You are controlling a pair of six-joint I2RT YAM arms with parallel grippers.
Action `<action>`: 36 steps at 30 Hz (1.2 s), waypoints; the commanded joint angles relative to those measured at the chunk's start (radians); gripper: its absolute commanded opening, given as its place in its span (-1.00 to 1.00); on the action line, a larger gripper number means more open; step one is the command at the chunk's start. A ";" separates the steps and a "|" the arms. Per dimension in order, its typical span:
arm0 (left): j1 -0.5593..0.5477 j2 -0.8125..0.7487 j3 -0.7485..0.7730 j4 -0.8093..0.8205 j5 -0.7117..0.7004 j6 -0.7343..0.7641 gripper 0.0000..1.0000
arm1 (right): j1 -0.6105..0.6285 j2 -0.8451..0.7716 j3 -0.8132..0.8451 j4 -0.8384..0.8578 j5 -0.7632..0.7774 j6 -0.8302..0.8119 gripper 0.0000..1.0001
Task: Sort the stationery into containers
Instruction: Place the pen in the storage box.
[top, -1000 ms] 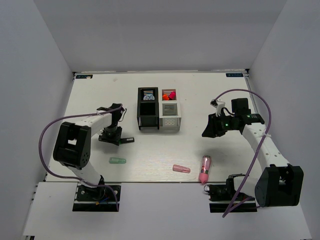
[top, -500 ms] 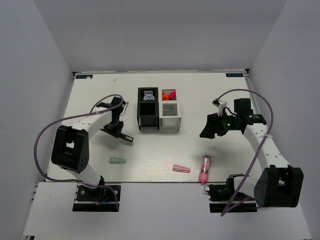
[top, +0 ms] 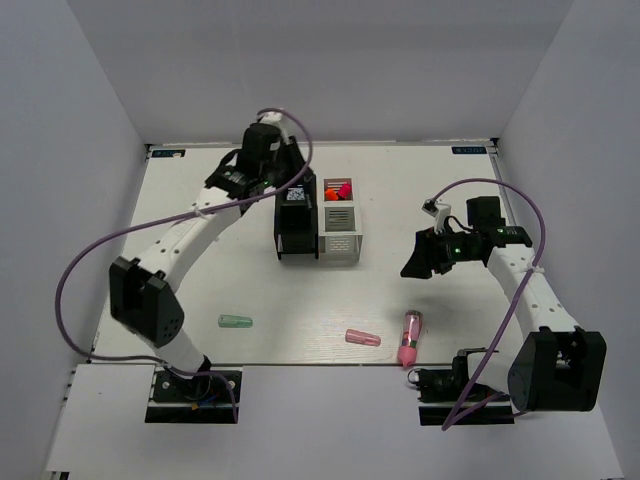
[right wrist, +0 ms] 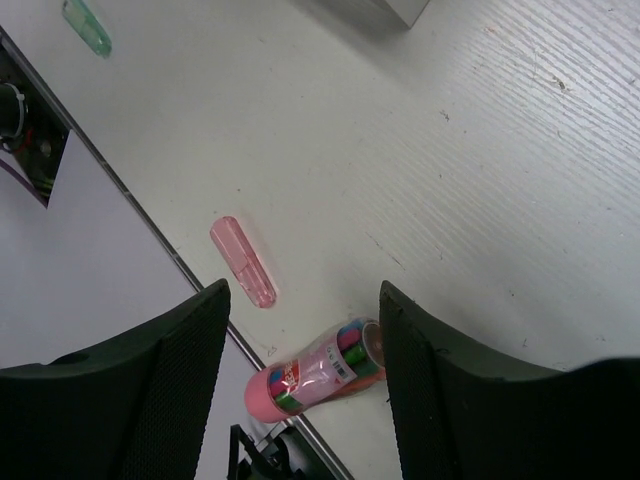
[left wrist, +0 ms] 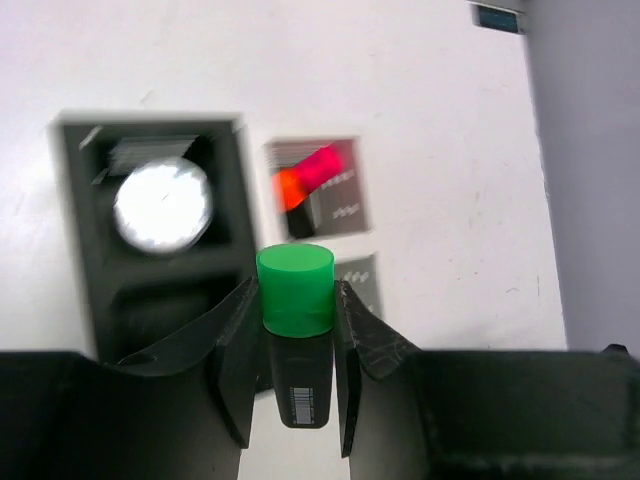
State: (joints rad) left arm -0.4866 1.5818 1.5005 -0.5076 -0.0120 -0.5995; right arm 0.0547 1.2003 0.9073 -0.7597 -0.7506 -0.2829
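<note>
Lying loose on the table (top: pixel 200 290) at left, pale green capsule (top: pixel 234 321). Clamped in left gripper (left wrist: pixel 295 300) above black organiser box (top: pixel 297 256), green-capped highlighter (left wrist: pixel 295 288); tape roll (left wrist: pixel 162 205) filling the box's far compartment. Adjoining, white-grey box (top: pixel 340 243) with orange and pink caps. Then pink capsule (top: pixel 362 338), pink-clear tube (top: pixel 409 339); right gripper (right wrist: pixel 300 292) nearby, jaws apart, holding nothing.

grn-cap highlighter (left wrist: pixel 295 292) held, pink tube (top: pixel 409 338) lying

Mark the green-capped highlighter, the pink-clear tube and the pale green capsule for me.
green-capped highlighter (left wrist: pixel 295 290), left wrist view, on its green cap.
pink-clear tube (right wrist: pixel 318 375), right wrist view, on its clear middle.
pale green capsule (top: pixel 235 321), top view, on its mid-body.
</note>
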 commanded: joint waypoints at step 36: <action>-0.193 0.437 0.150 0.524 -0.207 0.586 -0.53 | -0.001 0.016 0.035 -0.020 -0.033 -0.050 0.67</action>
State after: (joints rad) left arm -0.6792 2.0979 1.6604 -0.0174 -0.1989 -0.0231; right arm 0.0563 1.2175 0.9073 -0.7628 -0.7609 -0.3069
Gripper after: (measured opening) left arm 0.409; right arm 0.800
